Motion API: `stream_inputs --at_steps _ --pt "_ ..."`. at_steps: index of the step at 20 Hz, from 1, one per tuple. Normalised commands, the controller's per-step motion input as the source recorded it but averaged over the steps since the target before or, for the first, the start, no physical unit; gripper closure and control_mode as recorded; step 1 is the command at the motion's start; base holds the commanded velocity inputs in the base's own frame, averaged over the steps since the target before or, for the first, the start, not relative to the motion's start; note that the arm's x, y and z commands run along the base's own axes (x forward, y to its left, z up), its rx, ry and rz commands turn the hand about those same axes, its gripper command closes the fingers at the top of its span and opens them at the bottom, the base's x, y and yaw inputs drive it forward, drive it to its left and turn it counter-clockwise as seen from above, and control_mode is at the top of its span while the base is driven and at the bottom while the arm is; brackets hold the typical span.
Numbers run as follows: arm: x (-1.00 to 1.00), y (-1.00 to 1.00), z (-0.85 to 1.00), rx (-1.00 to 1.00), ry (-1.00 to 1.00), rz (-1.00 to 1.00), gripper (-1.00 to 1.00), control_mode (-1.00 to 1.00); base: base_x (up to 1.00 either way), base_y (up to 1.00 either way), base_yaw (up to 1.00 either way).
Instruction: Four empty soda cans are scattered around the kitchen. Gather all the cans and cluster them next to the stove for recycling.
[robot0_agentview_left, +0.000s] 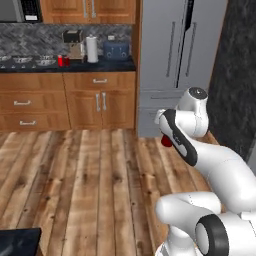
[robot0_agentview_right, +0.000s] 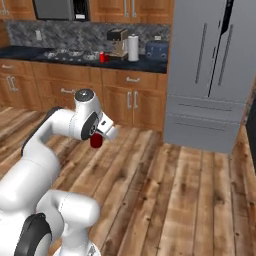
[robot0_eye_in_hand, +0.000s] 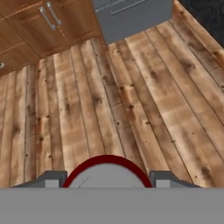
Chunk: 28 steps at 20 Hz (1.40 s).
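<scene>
Soda can (robot0_eye_in_hand: 106, 172) sits upright between the two fingertips of the gripper (robot0_agentview_right: 96, 140), which clasps it by its sides and carries it above the wooden floor (robot0_eye_in_hand: 131, 109). From there the stove (robot0_agentview_right: 70, 55) lies well ahead and to the left on the counter (robot0_agentview_right: 145, 64), where another red can (robot0_agentview_right: 102, 57) stands just beside the burners.

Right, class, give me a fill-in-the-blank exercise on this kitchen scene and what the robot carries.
1. The jaws are shut on a soda can whose colour is ____.
2. The floor under the arm is made of ____ planks.
3. Another can stands on the counter beside the ____.
4. The paper-towel roll on the counter is ____ in colour.

Missing words: red; wooden; stove; white
</scene>
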Motion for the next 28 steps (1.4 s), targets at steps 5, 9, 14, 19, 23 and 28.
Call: stream_inputs --at_steps 5,9,14,19,23,28 --pt "0.0 0.0 0.0 0.0 0.0 0.0 1.0 1.0 1.0 0.08 0.0" --pt "0.0 0.0 0.0 0.0 0.0 0.0 1.0 1.0 0.97 0.34 -0.03" --pt "0.0 0.0 0.0 0.0 0.0 0.0 1.0 1.0 0.88 0.53 -0.05" --pt "0.0 0.0 0.0 0.0 0.0 0.0 1.0 1.0 0.77 0.79 -0.04" --pt "0.0 0.0 0.0 0.0 0.0 0.0 1.0 1.0 0.72 0.84 -0.01" --pt "0.0 0.0 0.0 0.0 0.0 0.0 1.0 1.0 0.74 0.73 -0.02"
